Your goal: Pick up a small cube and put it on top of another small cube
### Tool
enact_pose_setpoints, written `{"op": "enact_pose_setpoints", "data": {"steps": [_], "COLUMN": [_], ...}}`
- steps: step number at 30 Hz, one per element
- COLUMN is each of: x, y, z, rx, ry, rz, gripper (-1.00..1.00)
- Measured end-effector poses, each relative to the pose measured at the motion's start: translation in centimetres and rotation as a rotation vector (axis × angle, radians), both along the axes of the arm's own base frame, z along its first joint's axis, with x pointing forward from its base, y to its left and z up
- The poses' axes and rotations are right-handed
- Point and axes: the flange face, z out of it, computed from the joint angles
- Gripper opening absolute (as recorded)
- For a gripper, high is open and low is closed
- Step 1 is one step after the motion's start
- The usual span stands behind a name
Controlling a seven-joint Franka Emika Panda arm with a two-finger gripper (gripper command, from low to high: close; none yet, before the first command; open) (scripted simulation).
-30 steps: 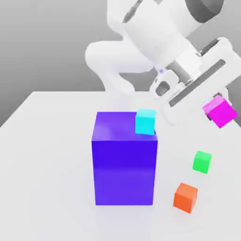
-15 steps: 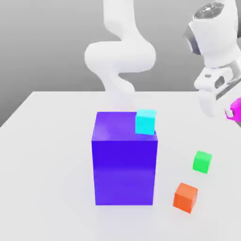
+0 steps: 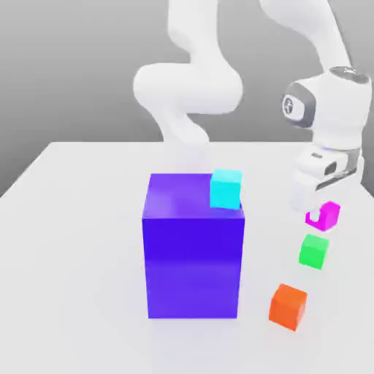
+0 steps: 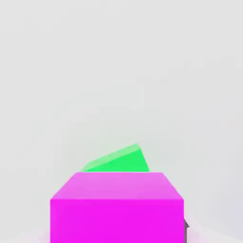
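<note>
Claw [image 3: 319, 213] clamped tight on magenta cube [image 3: 326, 215], poised just above green cube [image 3: 314, 251]; risk: off-centre release, magenta cube tips onto worktop [image 3: 73, 256].

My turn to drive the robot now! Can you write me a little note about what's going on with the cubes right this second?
Gripper: shut on the small magenta cube, held up in the air.
Small green cube: on the white table, just below the magenta cube in the exterior view; the two look apart, not touching. In the hand view, green peeks out past magenta.
Nearby: small orange cube on the table, small cyan cube on the big purple-blue block.
Done: magenta cube picked up and brought over green.
Left: probably line it up, lower it onto green, open the gripper.
</note>
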Motion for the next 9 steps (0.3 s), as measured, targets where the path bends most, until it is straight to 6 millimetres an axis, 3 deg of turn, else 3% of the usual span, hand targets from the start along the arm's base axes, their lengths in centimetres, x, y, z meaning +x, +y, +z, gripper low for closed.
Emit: {"op": "enact_pose_setpoints", "data": {"steps": [3, 4, 9], "x": [-0.01, -0.01, -0.01], "y": [0.00, 0.01, 0.01], "z": [0.00, -0.01, 0.00], "rx": [0.000, 0.000, 0.000], "ry": [0.001, 0.001, 0.001], "rz": [0.000, 0.000, 0.000], "gripper": [-1.00, 1.00, 1.00]}}
